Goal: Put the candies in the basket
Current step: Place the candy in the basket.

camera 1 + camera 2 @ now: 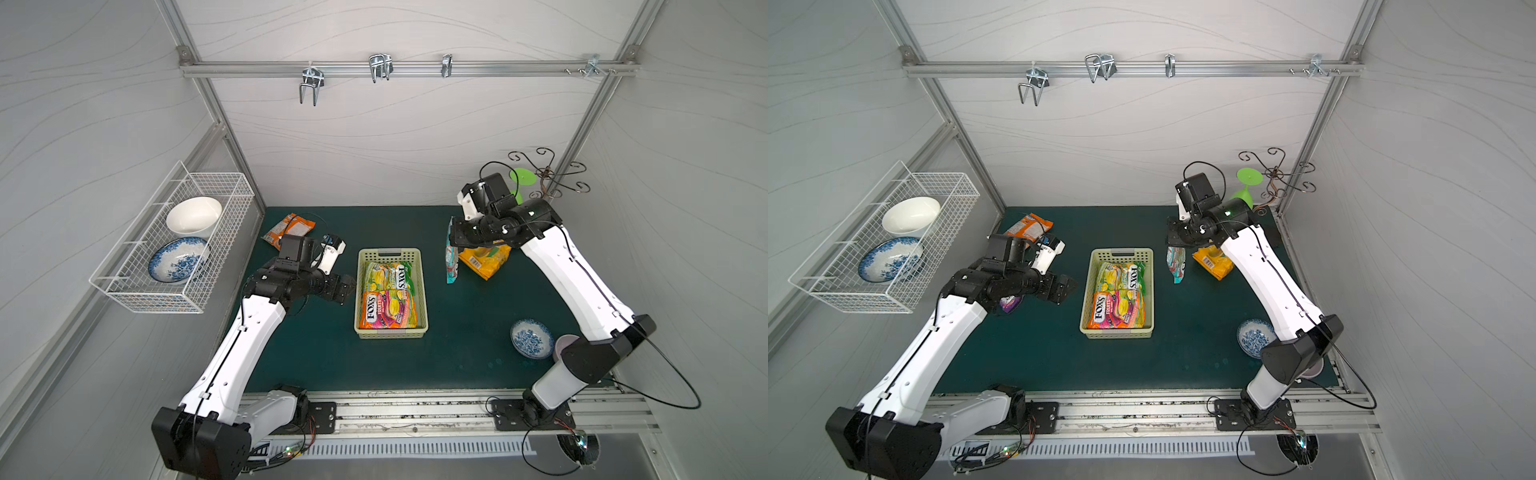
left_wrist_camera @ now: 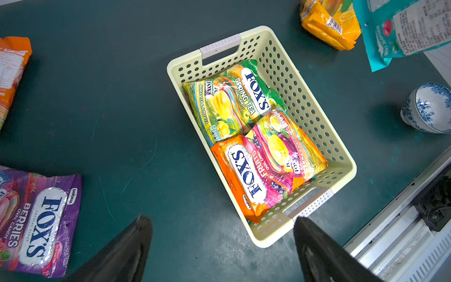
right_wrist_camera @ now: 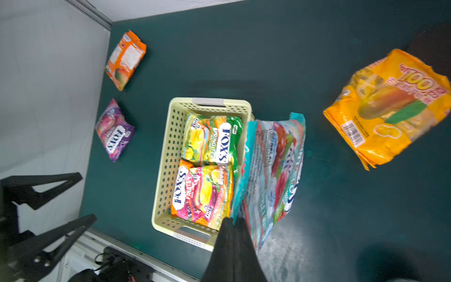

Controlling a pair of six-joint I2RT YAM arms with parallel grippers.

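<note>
Your basket sits in the middle of the desk, long sides running from near edge to far edge. Two candies lie flat in it: a green Spring Tea bag at the far end and an orange-pink Fruits bag at the near end, overlapping a little where they meet.

Your right hand is clamped on the top edge of a teal bag, which hangs down between the basket and a yellow bag. You cannot tell whether its lower edge touches the desk. The yellow bag lies on the desk toward the far right corner, partly under the right arm.

Your left hand has its jaws spread wide and grips nothing; it hovers just beside the basket, on the side toward the left edge. A purple Berries bag lies under that arm near the left edge, and an orange bag lies at the far left corner.

A small blue-and-white bowl stands near the right edge, toward the near corner.
</note>
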